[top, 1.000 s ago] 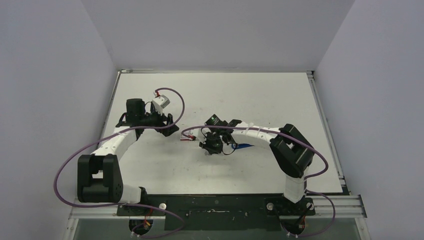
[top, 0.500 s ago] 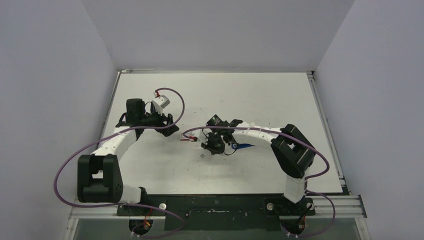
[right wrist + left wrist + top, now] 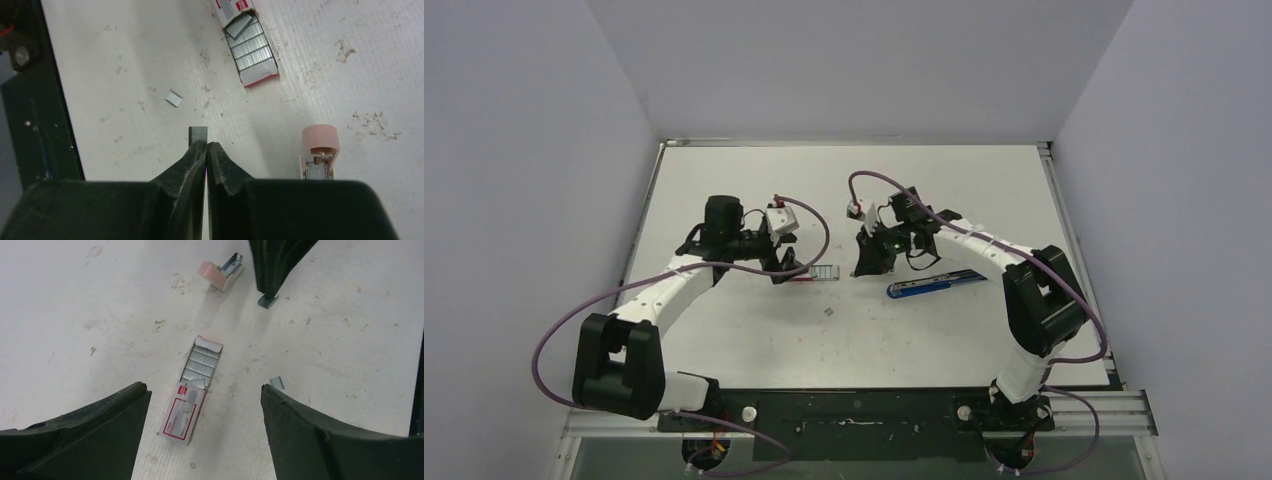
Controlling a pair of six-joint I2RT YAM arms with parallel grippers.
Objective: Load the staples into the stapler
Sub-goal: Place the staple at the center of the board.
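Nearest the arm bases, a loose bit of staples (image 3: 828,312) lies alone on the table (image 3: 724,330). Just beyond, my left pincer (image 3: 203,388) hangs wide open over the open staple box (image 3: 186,412), gripping nothing. A careless dip could knock the box and scatter its strips. To the right lies a long blue tool (image 3: 934,284), apart from the box. My right pincer (image 3: 206,145) is closed on a short staple strip (image 3: 198,134), pinched only at its end, so it could twist or slip out. Both wrist views show the stapler, so I can tell that its tray is open. The pink stapler (image 3: 320,140) sits partly hidden behind my right finger.
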